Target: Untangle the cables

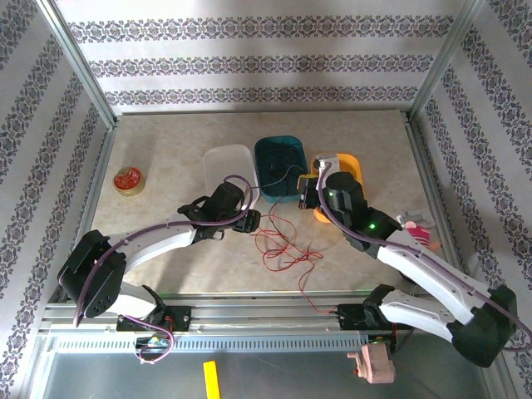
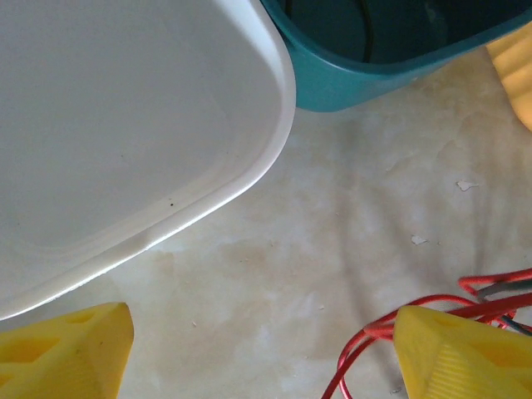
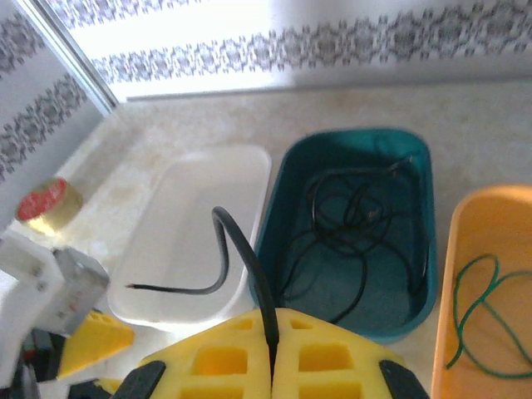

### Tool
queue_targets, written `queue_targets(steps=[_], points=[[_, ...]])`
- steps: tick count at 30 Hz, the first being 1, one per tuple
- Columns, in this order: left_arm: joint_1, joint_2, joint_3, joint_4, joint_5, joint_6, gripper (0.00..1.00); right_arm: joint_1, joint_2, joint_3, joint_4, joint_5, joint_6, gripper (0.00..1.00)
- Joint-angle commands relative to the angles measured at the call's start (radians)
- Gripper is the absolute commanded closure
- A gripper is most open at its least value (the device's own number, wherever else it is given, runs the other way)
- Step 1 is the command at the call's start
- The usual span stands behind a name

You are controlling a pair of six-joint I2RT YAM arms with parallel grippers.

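A pale, marbled counter is enclosed on three sides by walls papered in white with bands of dark floral ornament, is framed at the far corners by silver metal posts, is edged along the near side by a metal rail, and is lit brightly and evenly.

The white rectangular plastic tray is smooth and glossy, as is the teal plastic tub. The beige marbled tabletop looks matt. The thin red wires shine, and the thin black cable has a slight sheen.
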Motion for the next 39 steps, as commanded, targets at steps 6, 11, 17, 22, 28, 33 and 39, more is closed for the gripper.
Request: queue_targets(steps=[6,11,17,22,28,33,39], points=[[-0.015,0.006,-0.003,0.031,0.016,0.016,0.18,-0.027,-0.06,0.153,-0.003,0.04,-0.114,1.0],[-0.021,0.011,-0.001,0.019,0.012,0.017,0.18,-0.139,-0.03,0.258,0.014,-0.092,-0.104,1.0],[-0.031,0.017,0.013,0.005,0.002,0.019,0.18,-0.282,0.074,0.412,0.037,-0.254,-0.048,1.0],[-0.036,0.02,0.02,0.004,-0.007,0.023,0.18,-0.333,0.18,0.534,0.039,-0.337,-0.014,1.0],[-0.045,0.044,0.031,-0.004,-0.007,0.016,0.18,-0.352,0.321,0.629,0.009,-0.369,0.006,1.0],[-0.056,0.051,0.045,-0.021,-0.024,0.017,0.18,-0.361,0.422,0.633,-0.003,-0.343,0.008,1.0],[-0.058,0.054,0.055,-0.033,-0.035,0.022,0.18,-0.388,0.537,0.592,0.047,-0.381,0.047,1.0]])
